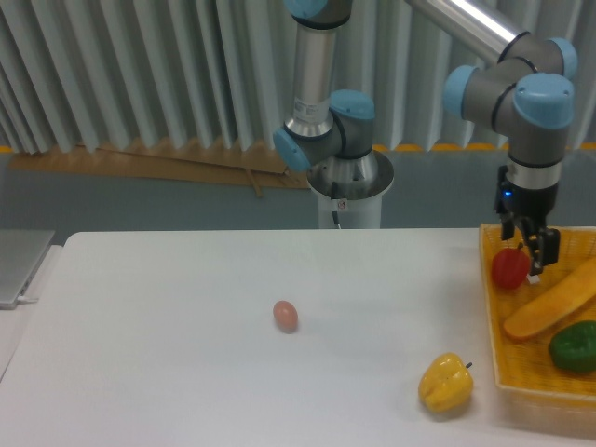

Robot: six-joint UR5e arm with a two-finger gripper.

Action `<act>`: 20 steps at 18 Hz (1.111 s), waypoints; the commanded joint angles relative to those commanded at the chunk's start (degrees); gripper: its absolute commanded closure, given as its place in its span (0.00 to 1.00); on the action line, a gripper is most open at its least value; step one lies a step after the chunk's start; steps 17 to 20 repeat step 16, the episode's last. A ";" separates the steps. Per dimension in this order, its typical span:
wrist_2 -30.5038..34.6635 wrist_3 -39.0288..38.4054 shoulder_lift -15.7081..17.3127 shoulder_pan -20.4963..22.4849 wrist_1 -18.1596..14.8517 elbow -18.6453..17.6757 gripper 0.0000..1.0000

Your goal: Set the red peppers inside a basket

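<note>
The small glossy red pepper [508, 268] lies inside the yellow-orange woven basket [540, 386] at the table's right edge, near its far left corner. My gripper [522, 250] hangs just above and slightly right of that pepper, fingers pointing down, open and holding nothing. One fingertip [538, 264] shows beside the pepper's right side.
In the basket also lie a long orange vegetable [552, 303] and a green pepper [574, 346]. A yellow pepper [445, 383] sits on the white table just left of the basket. A small brownish egg [285, 316] rests mid-table. The arm's base [343, 186] stands behind the table.
</note>
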 joint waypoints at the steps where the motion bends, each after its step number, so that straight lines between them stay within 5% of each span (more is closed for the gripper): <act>1: -0.53 0.00 0.35 0.00 -0.70 0.00 0.00; 10: -2.03 -1.13 1.14 -0.26 -3.77 -0.09 0.00; 16: -5.28 -9.49 3.60 -5.09 -8.79 -0.17 0.00; 20: -5.28 -9.49 3.60 -5.09 -8.79 -0.17 0.00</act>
